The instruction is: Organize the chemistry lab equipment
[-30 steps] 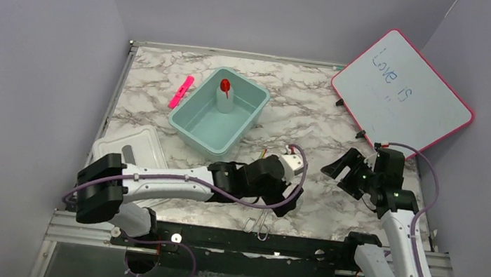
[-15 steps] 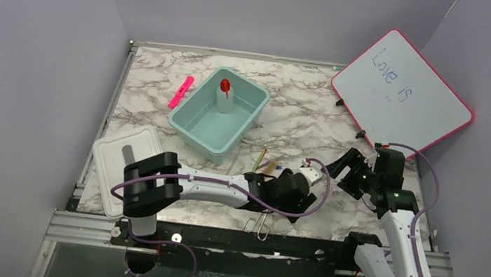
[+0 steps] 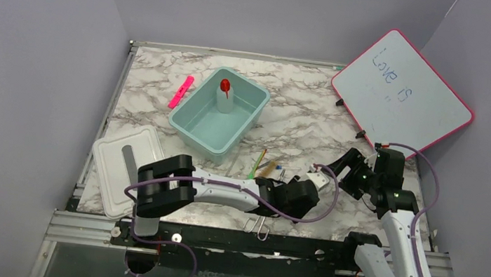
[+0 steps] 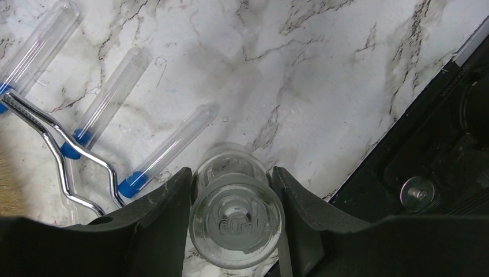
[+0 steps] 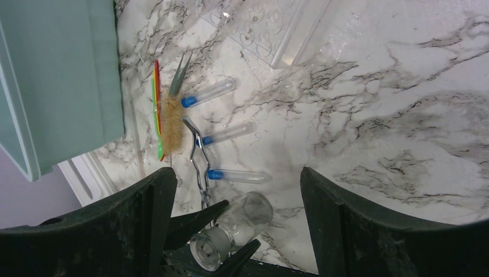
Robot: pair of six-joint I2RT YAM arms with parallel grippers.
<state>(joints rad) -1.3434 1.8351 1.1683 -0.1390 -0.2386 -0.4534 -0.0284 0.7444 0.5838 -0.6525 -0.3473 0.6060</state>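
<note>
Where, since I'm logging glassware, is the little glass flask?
Left wrist view: the flask lies between the fingers of the left gripper, just right of three blue-capped tubes.

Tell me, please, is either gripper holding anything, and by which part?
The left gripper holds the small glass flask by its neck end, one finger on each side. The right gripper is open and empty.

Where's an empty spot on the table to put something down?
Bare marble lies between the teal bin and the whiteboard, and in the back-left corner behind the pink marker. The front edge is crowded: test tubes, tongs, brush, and the left gripper around the glass flask.
</note>
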